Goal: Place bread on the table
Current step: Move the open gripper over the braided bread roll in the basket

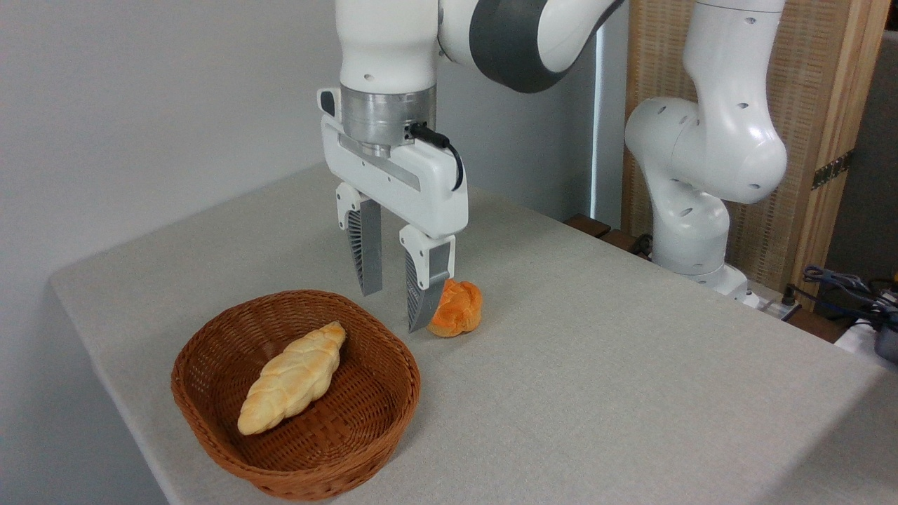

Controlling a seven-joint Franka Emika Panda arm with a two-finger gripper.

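From the fixed camera, the white arm (pixel 701 154) rises from its base at the back right edge of the tabletop (pixel 596 365), bends over at the top of the frame and drops its wrist straight down. The gripper (pixel 395 301) hangs vertically with its two ribbed fingers (pixel 367 252) pointing at the surface, parted with a clear gap between them and nothing in that gap, so it is released. Its tips sit above the far rim of the wicker basket (pixel 365 428), and the right finger stands in front of the orange bun (pixel 459 308), hiding the bun's left edge; whether they touch cannot be told.

The tabletop is a large slab covered in pale grey-beige cloth-like material, running from the left corner to the lower right. Behind it stands a plain light grey wall (pixel 140 105); to the right is a wooden panel (pixel 828 105) with woven infill, and some dark cables (pixel 842 284) lie at the far right edge.

There is one arm, one gripper, one basket, one bun and one bread (pixel 295 377). The bread, a pale golden braided loaf, lies diagonally inside the basket on its woven floor, well below the gripper. The bun rests directly on the tabletop just beyond the basket.
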